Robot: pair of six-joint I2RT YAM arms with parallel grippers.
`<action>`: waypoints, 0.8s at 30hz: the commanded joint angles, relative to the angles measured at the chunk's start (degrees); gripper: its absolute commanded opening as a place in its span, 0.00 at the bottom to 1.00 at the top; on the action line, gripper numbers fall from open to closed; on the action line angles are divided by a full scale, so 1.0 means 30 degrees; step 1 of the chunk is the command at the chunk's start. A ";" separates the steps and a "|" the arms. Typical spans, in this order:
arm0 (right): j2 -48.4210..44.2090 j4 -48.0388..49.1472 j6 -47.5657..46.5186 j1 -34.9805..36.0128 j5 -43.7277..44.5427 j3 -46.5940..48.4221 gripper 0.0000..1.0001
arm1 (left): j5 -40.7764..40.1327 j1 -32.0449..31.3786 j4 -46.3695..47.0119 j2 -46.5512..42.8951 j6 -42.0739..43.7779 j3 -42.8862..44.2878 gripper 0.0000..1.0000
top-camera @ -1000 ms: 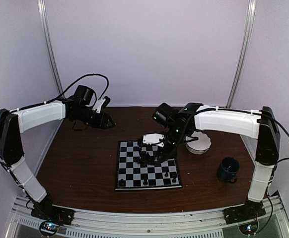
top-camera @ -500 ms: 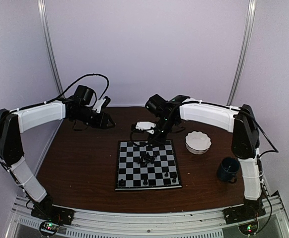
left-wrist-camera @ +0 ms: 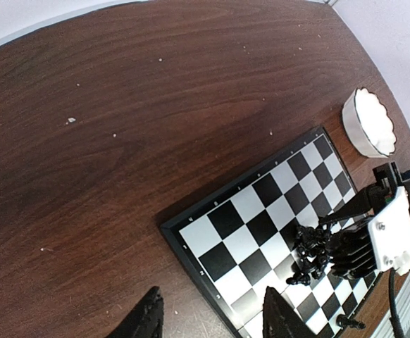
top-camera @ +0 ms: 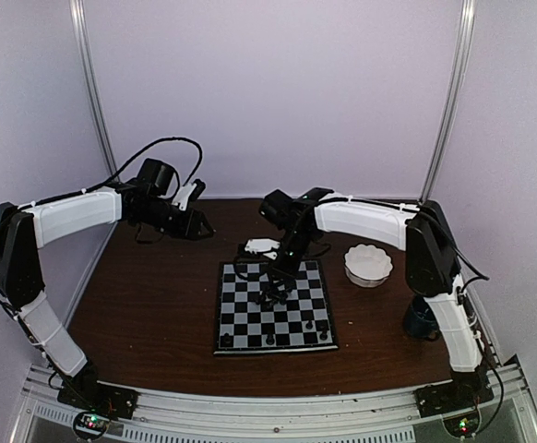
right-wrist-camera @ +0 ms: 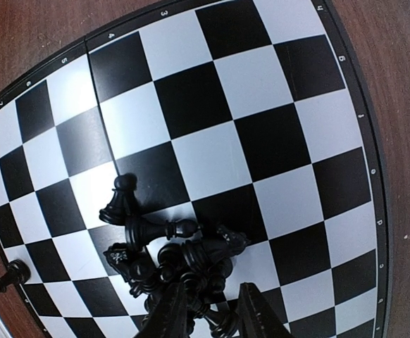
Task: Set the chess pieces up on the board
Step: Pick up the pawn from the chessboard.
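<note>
Board (top-camera: 250, 325) sits mid-table (top-camera: 149, 305). Chess pieces (right-wrist-camera: 170, 260) mostly heaped mid-board, toppled; few stand along near edge. Most of setup left. Right claw (right-wrist-camera: 213, 292) part-open just above heap, cannot tell if gripping anything. Left claw (left-wrist-camera: 214, 299) wide, empty, far left.

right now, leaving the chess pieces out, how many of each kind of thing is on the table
chessboard: 1
white bowl: 1
blue mug: 1
total: 3
</note>
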 commanded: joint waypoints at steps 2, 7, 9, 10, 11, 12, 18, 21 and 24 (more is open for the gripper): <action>0.0521 -0.0260 0.0410 0.0056 0.0191 0.0725 0.26 | -0.0070 0.0100 0.0198 -0.0574 0.0216 0.0487 0.48; 0.0826 -0.0158 0.0499 0.0056 0.0530 0.0808 0.24 | -0.0047 0.0100 0.0207 -0.0577 0.0213 0.0487 0.48; 0.0970 -0.0181 0.0500 0.0042 0.0564 0.0838 0.23 | -0.0041 0.0100 0.0193 -0.0575 0.0215 0.0487 0.48; 0.1013 -0.0186 0.0496 0.0029 0.0570 0.0854 0.22 | -0.0033 0.0100 0.0205 -0.0582 0.0215 0.0487 0.48; 0.1066 -0.0208 0.0499 0.0027 0.0538 0.0863 0.21 | -0.0046 0.0100 0.0213 -0.0575 0.0204 0.0487 0.48; 0.1122 -0.0189 0.0500 0.0027 0.0541 0.0857 0.20 | -0.0033 0.0100 0.0198 -0.0582 0.0225 0.0479 0.48; 0.0906 -0.0384 0.0426 -0.0002 0.0668 0.1122 0.06 | -0.0077 0.0100 0.0218 -0.0575 0.0248 0.0486 0.48; 0.0343 -0.0453 0.0355 0.0002 0.0891 0.1216 0.05 | -0.0021 0.0100 0.0203 -0.0576 0.0248 0.0487 0.49; -0.0479 -0.0555 0.0278 0.0004 0.1063 0.1158 0.04 | -0.0008 0.0100 0.0211 -0.0553 0.0237 0.0487 0.49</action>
